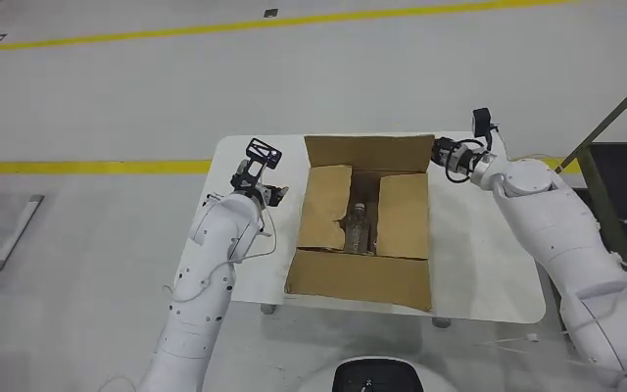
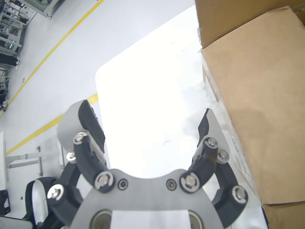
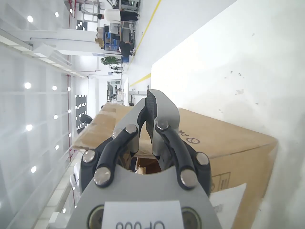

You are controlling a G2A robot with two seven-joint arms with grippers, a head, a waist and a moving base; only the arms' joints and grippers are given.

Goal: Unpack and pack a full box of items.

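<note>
Cardboard box (image 1: 362, 279) sits at the centre of the white table (image 1: 490, 284). Its flaps at 12 and 6 o'clock are folded outward. The side flaps at 3 and 9 lie partly over the opening. Through the gap between them, a clear bottle (image 1: 359, 227) shows inside the box. Left gripper (image 1: 261, 188) is at the box's 9-10 o'clock, just beside the side wall, fingers spread wide with nothing between them. Right gripper (image 1: 438, 154) is at the box's 2 o'clock, by the far right corner, fingers pressed together, nothing visible between the pads. Can't tell if it touches the cardboard.
</note>
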